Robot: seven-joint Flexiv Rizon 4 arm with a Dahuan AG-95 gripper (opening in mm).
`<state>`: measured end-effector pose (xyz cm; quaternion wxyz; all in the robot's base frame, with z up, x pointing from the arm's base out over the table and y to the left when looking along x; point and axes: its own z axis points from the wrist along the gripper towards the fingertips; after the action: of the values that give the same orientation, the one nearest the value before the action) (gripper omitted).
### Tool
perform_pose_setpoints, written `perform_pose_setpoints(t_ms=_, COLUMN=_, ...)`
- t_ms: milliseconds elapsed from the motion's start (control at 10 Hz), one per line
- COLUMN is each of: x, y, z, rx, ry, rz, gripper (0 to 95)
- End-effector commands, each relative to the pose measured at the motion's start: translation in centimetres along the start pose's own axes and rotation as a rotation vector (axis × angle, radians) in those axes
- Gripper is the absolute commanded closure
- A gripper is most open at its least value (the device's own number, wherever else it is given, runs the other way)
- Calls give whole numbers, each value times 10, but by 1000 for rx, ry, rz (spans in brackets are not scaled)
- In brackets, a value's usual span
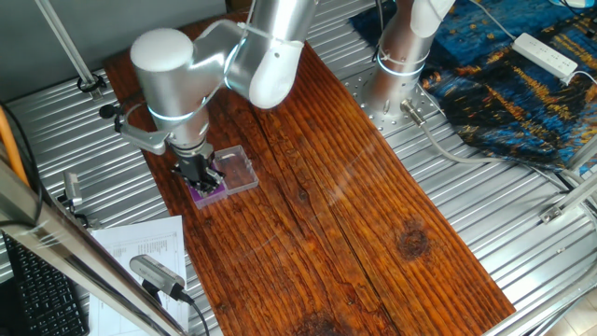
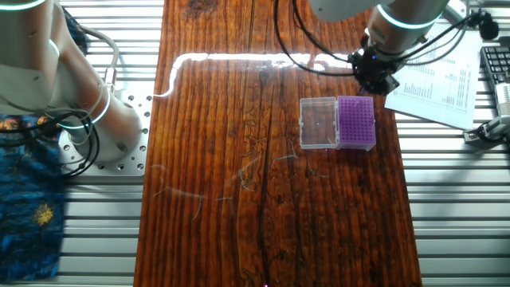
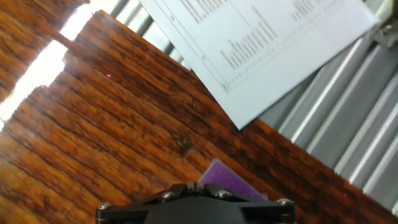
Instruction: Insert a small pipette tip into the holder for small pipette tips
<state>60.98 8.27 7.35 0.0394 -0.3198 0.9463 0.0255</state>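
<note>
**Hovering over the purple rack with the tip unconfirmed**

Judging from my screens, the main risk was a blind insertion. I could not find the small pipette tip in any view, so I could not say whether the gripper (image 1: pixel 203 175) carried it or not. Whether its fingers stood apart or together I could not tell either; they were dark, small, and partly masked by the wrist in both fixed views, and the hand view showed only the black base of the hand. If a tip was held even slightly tilted, a descent could have missed a hole, bent it, or shoved the holder for small pipette tips (image 2: pixel 356 122) across the wooden board (image 1: pixel 354 205).

The holder lay near the board's edge, joined to a clear plastic box (image 2: pixel 319 123), with printed paper (image 2: pixel 434 80) just beyond. The arm reached over from its base, elbow high, wrist pointing straight down, with the gripper above the holder's outer edge rather than its centre.
</note>
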Motion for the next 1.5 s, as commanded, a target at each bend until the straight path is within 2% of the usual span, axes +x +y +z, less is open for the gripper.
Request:
perform_pose_setpoints(t_ms=100, x=1, y=-1, z=6, rx=26, ry=0, rz=-41, gripper=950)
perform_pose_setpoints(t_ms=200, x=1, y=-2, z=9, rx=27, ry=-10, rz=-57, gripper=950)
perform_pose_setpoints(t_ms=400, x=1, y=-2, z=10, rx=27, ry=3, rz=-81, gripper=950)
perform_pose_setpoints(t_ms=600, x=1, y=-2, z=10, rx=9, ry=21, rz=-131, gripper=950)
perform_pose_setpoints(t_ms=800, x=1, y=-2, z=10, rx=16, ry=18, rz=-177, gripper=950)
perform_pose_setpoints(t_ms=1200, x=2, y=-3, z=11, rx=1, ry=43, rz=-235, gripper=950)
perform_pose_setpoints(t_ms=1500, x=3, y=-3, z=12, rx=5, ry=49, rz=-246, gripper=950)
